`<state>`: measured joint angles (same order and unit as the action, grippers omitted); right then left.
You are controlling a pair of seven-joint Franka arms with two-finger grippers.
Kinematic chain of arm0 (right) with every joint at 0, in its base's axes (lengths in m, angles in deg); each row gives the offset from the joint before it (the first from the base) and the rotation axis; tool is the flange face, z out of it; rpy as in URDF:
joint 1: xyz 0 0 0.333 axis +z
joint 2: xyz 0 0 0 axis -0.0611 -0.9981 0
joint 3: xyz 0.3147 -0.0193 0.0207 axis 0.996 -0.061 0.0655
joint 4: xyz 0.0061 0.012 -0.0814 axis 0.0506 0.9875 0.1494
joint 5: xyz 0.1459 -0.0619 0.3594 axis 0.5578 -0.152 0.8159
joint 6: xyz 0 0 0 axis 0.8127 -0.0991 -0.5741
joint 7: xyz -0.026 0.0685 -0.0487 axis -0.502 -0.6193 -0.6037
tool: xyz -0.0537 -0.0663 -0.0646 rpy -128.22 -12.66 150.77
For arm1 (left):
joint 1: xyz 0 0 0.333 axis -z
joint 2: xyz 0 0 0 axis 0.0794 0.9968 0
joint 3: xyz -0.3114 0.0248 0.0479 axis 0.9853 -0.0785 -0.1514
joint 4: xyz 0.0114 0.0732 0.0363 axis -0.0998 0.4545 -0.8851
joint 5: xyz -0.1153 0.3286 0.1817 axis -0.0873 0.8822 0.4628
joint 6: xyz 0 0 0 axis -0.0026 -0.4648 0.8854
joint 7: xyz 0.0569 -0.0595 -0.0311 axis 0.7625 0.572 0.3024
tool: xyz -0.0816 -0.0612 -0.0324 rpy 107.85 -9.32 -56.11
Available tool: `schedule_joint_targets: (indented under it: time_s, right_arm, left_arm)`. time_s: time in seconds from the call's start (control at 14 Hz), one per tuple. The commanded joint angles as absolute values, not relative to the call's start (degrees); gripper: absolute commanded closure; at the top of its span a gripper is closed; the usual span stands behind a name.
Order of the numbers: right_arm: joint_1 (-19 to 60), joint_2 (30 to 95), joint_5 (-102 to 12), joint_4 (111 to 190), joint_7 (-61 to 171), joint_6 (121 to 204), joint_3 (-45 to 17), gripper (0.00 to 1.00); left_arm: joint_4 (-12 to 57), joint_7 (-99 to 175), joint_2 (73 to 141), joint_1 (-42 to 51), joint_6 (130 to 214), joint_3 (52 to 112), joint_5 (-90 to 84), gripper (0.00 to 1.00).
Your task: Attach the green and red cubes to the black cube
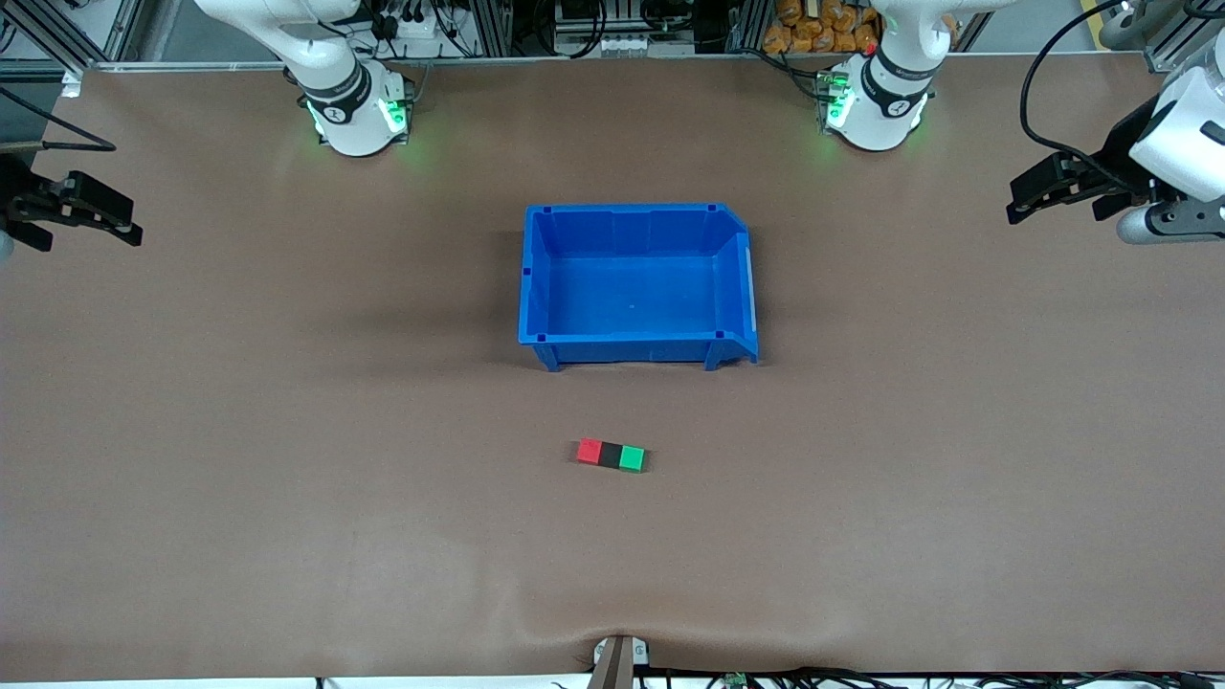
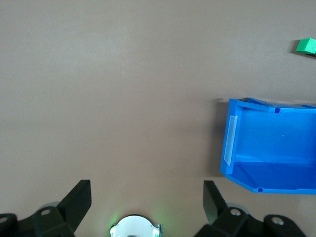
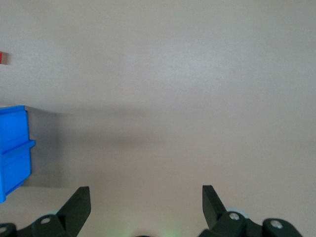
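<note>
The red cube (image 1: 590,452), the black cube (image 1: 611,455) and the green cube (image 1: 632,459) lie in a row on the brown table, touching, black in the middle, nearer to the front camera than the blue bin. The green cube also shows in the left wrist view (image 2: 306,47), and an edge of the red cube in the right wrist view (image 3: 2,58). My left gripper (image 1: 1029,196) is open and empty, raised at the left arm's end of the table. My right gripper (image 1: 120,225) is open and empty, raised at the right arm's end.
An empty blue bin (image 1: 545,287) stands at mid-table, also seen in the left wrist view (image 2: 232,163) and the right wrist view (image 3: 12,148). Both arm bases stand along the table's edge farthest from the front camera. A clamp (image 1: 617,655) sits at the nearest edge.
</note>
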<state>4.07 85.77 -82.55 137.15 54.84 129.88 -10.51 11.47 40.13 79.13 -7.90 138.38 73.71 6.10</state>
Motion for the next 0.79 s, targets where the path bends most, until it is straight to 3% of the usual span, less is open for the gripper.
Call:
schedule_joint_targets:
  time_s: [0.0,0.71]
  right_arm:
    - [3.41,86.42,-82.77,138.12,55.76,130.25,-9.67,0.00]
    - [3.59,86.33,-82.77,138.12,55.14,129.99,-9.67,0.00]
  left_arm:
    - [10.39,39.95,79.36,-8.51,137.75,73.94,5.90,0.00]
    - [10.39,39.42,79.27,-8.95,137.75,73.94,5.90,0.00]
